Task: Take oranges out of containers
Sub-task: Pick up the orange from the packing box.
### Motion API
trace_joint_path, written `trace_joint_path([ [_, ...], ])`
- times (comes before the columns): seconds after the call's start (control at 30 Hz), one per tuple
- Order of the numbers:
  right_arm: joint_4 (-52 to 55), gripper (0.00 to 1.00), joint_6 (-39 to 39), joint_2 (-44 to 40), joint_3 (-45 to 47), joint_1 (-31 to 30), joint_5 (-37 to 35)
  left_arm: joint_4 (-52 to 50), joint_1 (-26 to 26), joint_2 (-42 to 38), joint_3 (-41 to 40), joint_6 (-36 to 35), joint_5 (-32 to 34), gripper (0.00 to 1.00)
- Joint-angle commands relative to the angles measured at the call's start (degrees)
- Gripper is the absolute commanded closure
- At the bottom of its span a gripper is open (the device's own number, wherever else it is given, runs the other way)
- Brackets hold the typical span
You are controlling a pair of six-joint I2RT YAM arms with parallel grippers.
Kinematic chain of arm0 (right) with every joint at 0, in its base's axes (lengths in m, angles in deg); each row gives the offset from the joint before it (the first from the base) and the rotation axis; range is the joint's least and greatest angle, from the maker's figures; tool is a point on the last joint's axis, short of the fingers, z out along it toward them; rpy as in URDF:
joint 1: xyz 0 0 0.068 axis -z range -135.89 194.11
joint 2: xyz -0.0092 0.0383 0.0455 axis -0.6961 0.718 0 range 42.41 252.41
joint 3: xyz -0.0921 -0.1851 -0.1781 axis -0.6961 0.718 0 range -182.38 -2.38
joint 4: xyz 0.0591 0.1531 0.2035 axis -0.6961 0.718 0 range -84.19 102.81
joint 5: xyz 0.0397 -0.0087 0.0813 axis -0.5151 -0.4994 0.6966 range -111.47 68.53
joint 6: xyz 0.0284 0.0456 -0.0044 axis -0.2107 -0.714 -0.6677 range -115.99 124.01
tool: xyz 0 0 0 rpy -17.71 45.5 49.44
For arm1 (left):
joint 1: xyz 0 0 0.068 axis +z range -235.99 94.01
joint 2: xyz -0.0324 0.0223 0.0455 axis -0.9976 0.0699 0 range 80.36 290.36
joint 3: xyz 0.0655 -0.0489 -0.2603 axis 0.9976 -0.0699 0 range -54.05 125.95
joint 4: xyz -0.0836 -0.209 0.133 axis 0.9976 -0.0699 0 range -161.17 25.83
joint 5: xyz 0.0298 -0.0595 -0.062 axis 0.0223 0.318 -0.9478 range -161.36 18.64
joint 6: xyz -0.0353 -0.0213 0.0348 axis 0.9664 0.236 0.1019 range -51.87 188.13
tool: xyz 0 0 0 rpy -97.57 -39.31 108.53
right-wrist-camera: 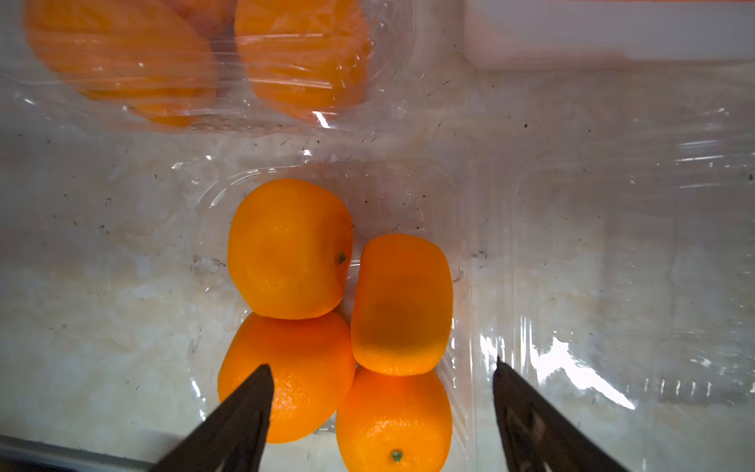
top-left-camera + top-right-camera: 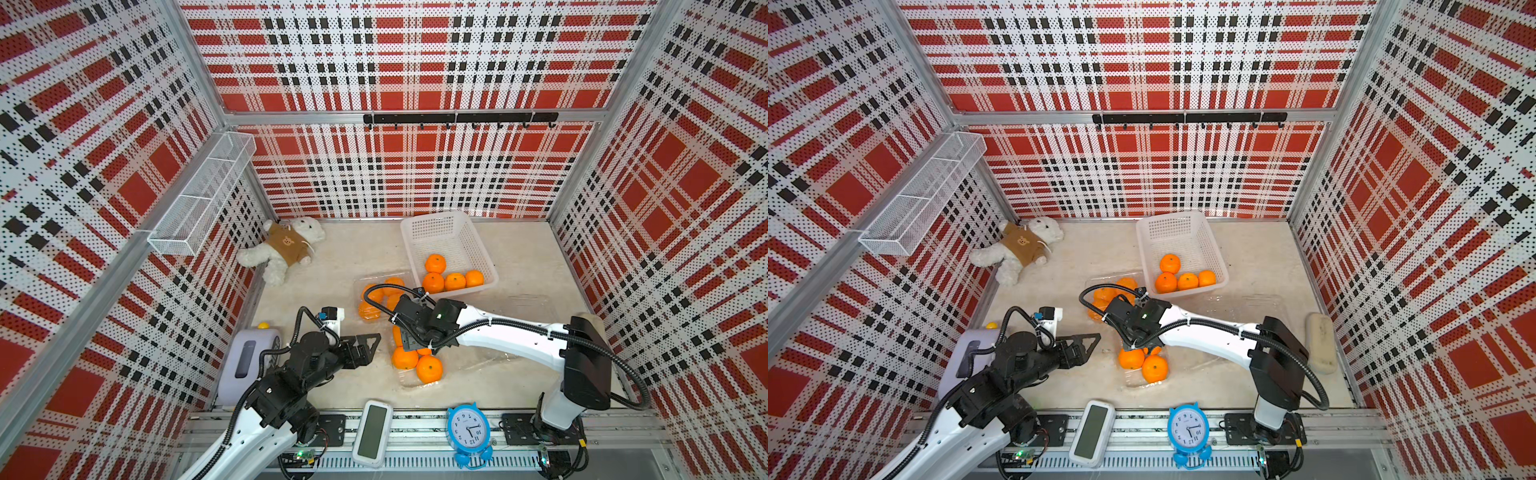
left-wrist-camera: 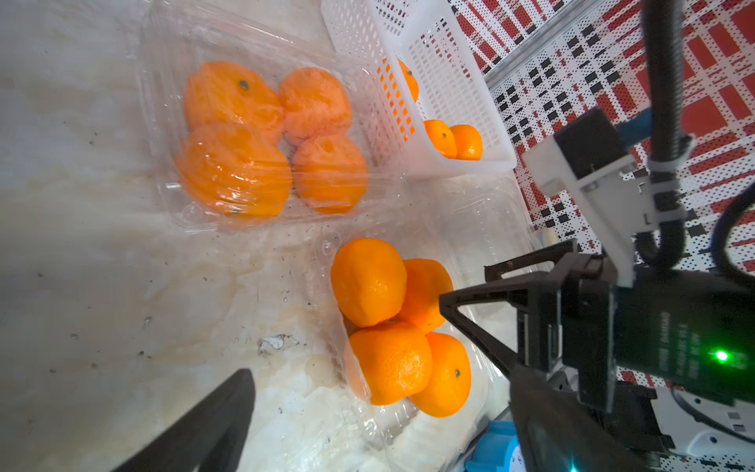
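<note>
1. The white basket (image 2: 428, 232) held four oranges (image 2: 433, 282), stem dots up.
2. Beside it, a closed container (image 3: 161, 122) held four; farther off, an open container (image 1: 388, 192) held four more.
3. The left gripper (image 2: 370, 347) and right gripper (image 1: 382, 365) had fingers spread, empty.

containers (image 3: 192, 220): clear glossy plastic | basket (image 3: 429, 61): white perforated plastic | oranges (image 3: 367, 282): dimpled, slight sheen

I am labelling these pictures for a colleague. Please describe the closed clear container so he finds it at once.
Find the white basket near the back wall. The closed container lies beside its near left corner. Unlike the open container nearer the front, its lid covers its four oranges.
</note>
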Motion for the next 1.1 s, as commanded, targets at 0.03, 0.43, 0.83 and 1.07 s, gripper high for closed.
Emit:
trace_joint_path([
  [0.03, -3.6, 0.18, -3.0, 0.5, 2.8, 1.0, 0.1, -4.4, 0.2, -1.6, 3.6, -0.3, 1.2, 0.0],
  [0.43, -10.4, 0.32, -1.5, 2.5, 6.8, 3.4, 3.2, -12.4, 0.3, -2.7, 13.5, -5.2, 4.4, 0.01],
  [0.83, -6.7, 0.57, 1.6, 4.9, 1.6, 3.7, 2.9, -20.0, 0.5, 0.6, 22.5, -17.5, 9.0, 0.0],
  [1.07, 3.2, 0.62, 10.2, -1.4, -10.6, 5.5, 1.1, -17.4, 1.4, 0.7, 21.0, -19.1, 7.8, 0.01],
])
